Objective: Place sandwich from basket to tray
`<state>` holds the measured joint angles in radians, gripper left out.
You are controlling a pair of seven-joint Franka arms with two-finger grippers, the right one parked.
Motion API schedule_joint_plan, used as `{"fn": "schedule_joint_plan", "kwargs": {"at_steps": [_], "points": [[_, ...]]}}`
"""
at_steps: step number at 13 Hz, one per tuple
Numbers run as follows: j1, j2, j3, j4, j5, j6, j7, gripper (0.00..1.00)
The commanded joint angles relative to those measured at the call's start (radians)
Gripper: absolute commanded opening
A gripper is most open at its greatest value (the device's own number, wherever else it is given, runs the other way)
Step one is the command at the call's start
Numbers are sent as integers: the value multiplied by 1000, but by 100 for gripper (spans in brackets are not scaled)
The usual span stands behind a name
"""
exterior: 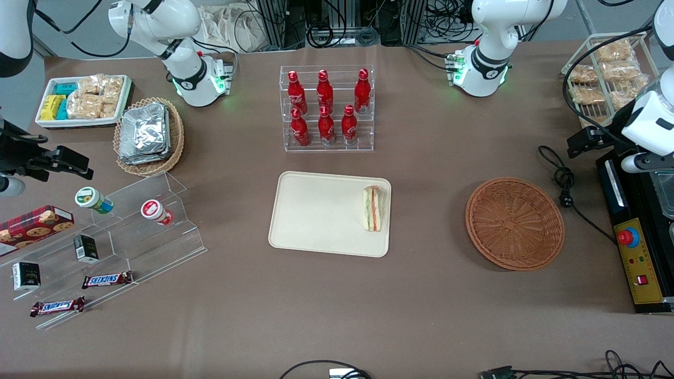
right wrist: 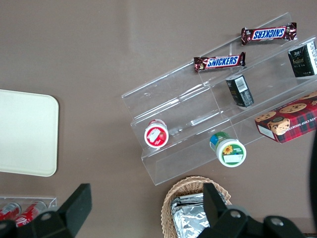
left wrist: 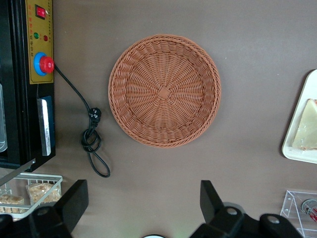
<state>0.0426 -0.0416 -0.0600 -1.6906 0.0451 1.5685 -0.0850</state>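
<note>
Hanging above the table, toward the working arm's end, the gripper (left wrist: 141, 208) is spread wide and holds nothing. Below it, the basket (exterior: 515, 223) is empty. On the tray (exterior: 316, 216), the sandwich (exterior: 373, 208) lies at the edge nearest the basket, its long axis running near to far. Judged from this, the placing looks done.

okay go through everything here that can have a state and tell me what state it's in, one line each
sandwich: lying on the tray, at its edge nearest the basket
tray: holds only the sandwich
basket: empty
gripper: open, holding nothing, high above the table beside the basket
red bottles: six, upright in the clear rack
two small tubs: lying tipped on the clear stepped stand
</note>
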Motion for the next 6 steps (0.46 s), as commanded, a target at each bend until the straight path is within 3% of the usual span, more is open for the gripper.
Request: {"fn": "schedule_joint_plan", "kwargs": {"at_steps": [1, 6], "points": [[-6, 6, 8, 5, -8, -2, 11, 100], [-6, 11, 6, 3, -8, -10, 8, 100]]}}
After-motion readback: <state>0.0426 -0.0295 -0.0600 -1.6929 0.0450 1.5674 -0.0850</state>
